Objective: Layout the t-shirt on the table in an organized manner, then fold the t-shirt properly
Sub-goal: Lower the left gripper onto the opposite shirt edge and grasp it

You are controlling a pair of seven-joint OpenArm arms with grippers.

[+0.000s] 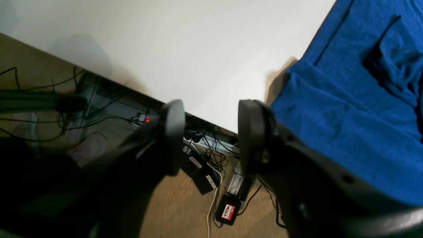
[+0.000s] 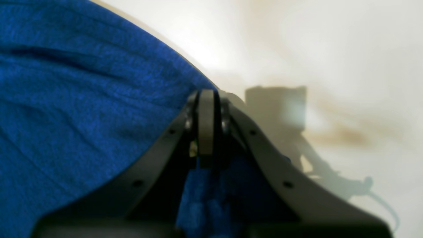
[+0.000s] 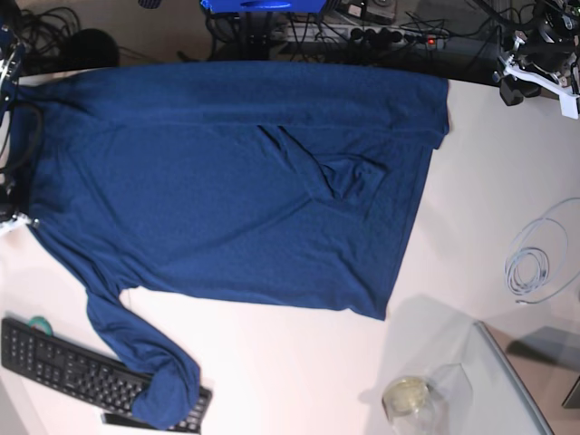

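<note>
A large dark navy t-shirt lies spread across a white desk, seen from above. It is plain, with no print, and mostly flat, though a raised fold of cloth bunches near its middle. Its long axis runs left to right across the base view. One straight edge lies at the picture's right, and a long sleeve trails down toward the lower left.

That sleeve's end lies on a black keyboard at the desk's near edge. A coil of pale cable rests on the desk well to the shirt's right. A small round glass dish sits beside the edge of a glass panel at the lower right.

The right end effector has its fingers pressed together on a bunch of blue cloth. The left end effector hangs with its fingers partly open, holding nothing, over the desk's edge just beside the shirt, with floor cables below.
</note>
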